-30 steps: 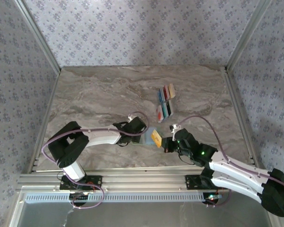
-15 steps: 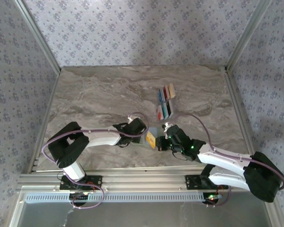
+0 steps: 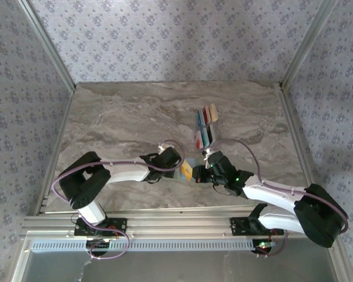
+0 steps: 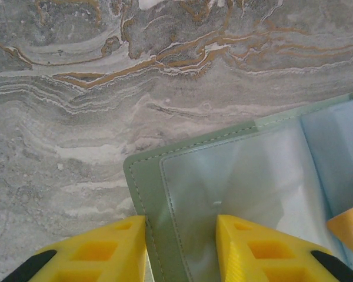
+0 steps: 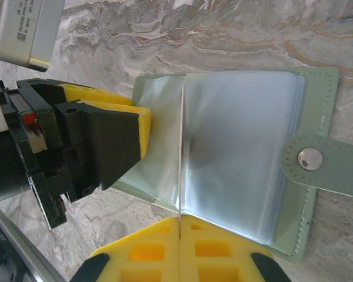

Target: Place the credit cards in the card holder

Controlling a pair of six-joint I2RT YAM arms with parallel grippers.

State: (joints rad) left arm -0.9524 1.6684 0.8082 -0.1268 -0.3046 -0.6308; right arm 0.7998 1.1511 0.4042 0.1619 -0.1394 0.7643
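Your right gripper (image 5: 179,223) clamps 1 stiff, slick orange plastic credit card (image 5: 180,147) edge-on over the open sage-green card holder (image 5: 317,88), front-centre on the grey marble table (image 3: 117,117). Your left gripper (image 4: 181,235) has jaws part-open, straddling the holder's corner. Pinch the card's right edge.

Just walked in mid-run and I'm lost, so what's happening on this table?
The left end effector, fingers apart, straddles an edge of the open card holder on the table. The right end effector is shut on one orange credit card, held edge-on just over the holder's clear sleeves, not visibly in a pocket yet. The other credit cards lie farther back.
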